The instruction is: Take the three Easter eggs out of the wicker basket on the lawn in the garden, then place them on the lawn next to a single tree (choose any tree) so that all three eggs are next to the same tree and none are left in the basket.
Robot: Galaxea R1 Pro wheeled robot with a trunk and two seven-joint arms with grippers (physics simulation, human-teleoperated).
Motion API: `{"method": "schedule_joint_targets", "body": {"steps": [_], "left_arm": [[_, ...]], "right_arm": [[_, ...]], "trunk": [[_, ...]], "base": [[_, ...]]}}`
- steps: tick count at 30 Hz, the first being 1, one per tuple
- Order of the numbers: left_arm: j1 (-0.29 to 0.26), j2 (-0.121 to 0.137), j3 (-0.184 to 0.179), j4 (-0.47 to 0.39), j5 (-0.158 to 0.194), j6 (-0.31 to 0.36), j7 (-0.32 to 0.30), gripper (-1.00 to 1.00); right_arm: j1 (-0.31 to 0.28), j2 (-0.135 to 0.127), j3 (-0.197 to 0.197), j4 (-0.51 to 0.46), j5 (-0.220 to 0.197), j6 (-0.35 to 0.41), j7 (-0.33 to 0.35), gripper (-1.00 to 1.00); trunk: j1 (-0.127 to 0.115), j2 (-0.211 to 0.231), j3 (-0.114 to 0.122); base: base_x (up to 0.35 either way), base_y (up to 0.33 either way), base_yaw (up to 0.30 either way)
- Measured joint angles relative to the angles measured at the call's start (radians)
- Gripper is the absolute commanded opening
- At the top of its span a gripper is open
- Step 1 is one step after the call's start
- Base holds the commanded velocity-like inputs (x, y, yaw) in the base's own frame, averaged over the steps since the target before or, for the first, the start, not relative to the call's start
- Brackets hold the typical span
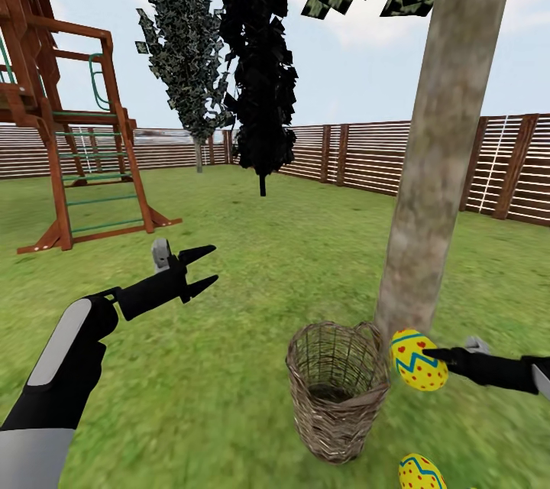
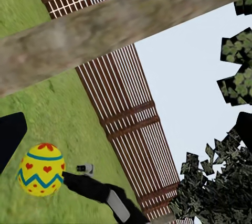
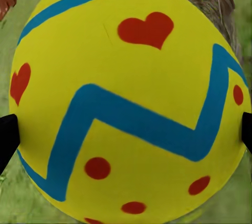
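Now the right fingers (image 1: pixel 428 355) pinch one Easter egg (image 1: pixel 417 359) beside the tree (image 1: pixel 435 191), to the right of the wicker basket (image 1: pixel 337 397); the left fingers (image 1: pixel 206 267) gape empty over the lawn (image 1: pixel 229 367).

Second egg (image 1: pixel 421 472) (bottom edge) cut off; basket (image 1: pixel 336 390) interior unclear.
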Motion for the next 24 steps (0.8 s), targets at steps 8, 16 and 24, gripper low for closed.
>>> {"method": "schedule_joint_targets", "body": {"steps": [8, 16, 24], "left_arm": [[0.0, 0.0, 0.001, 0.0, -0.002, 0.0, 0.0, 1.0], [0.0, 0.0, 0.001, 0.0, -0.001, 0.0, 0.0, 1.0], [0.0, 0.0, 0.001, -0.001, 0.0, 0.0, 0.0, 1.0]], "right_arm": [[0.006, 0.008, -0.056, 0.008, -0.001, -0.085, -0.307, -1.0], [0.01, 0.035, -0.058, 0.008, -0.001, -0.089, -0.601, -1.0], [0.011, 0.118, -0.059, 0.007, 0.001, -0.122, -0.821, -1.0]], "trunk": [[0.0, 0.0, 0.0], [0.0, 0.0, 0.0], [0.0, 0.0, 0.0]], "base": [[0.0, 0.0, 0.0], [0.0, 0.0, 0.0], [0.0, 0.0, 0.0]]}}
